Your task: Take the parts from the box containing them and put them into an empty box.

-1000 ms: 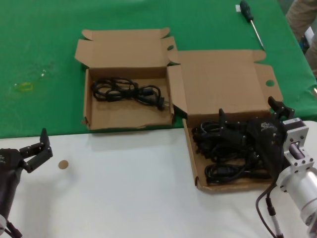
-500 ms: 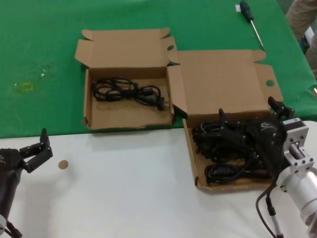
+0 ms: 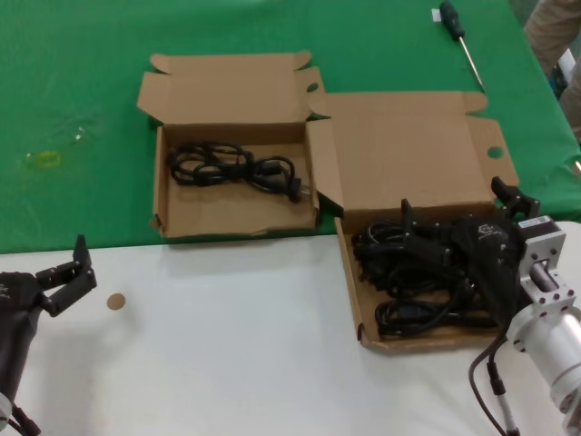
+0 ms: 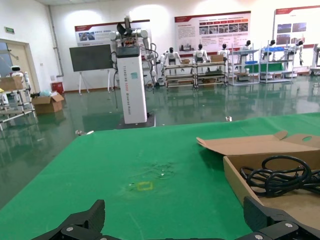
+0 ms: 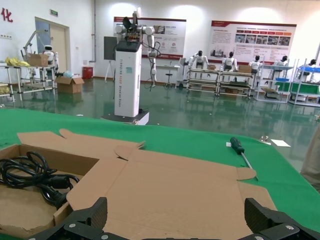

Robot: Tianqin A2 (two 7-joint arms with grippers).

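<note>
Your right gripper [image 3: 427, 238] sits spread over the black cables [image 3: 413, 277] in the larger box [image 3: 349, 272], hiding some; left gripper [image 3: 68, 272] waits spread at the table's left edge.

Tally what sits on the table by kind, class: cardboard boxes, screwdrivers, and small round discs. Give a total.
Cardboard boxes: 2, the smaller box and the larger box
Screwdrivers: 1, the screwdriver
Small round discs: 1, the disc
Total: 4

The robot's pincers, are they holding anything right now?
Nothing yet. The right pincer is open, low over the cables in the bigger box. The left pincer is open too, over the white table.
</note>
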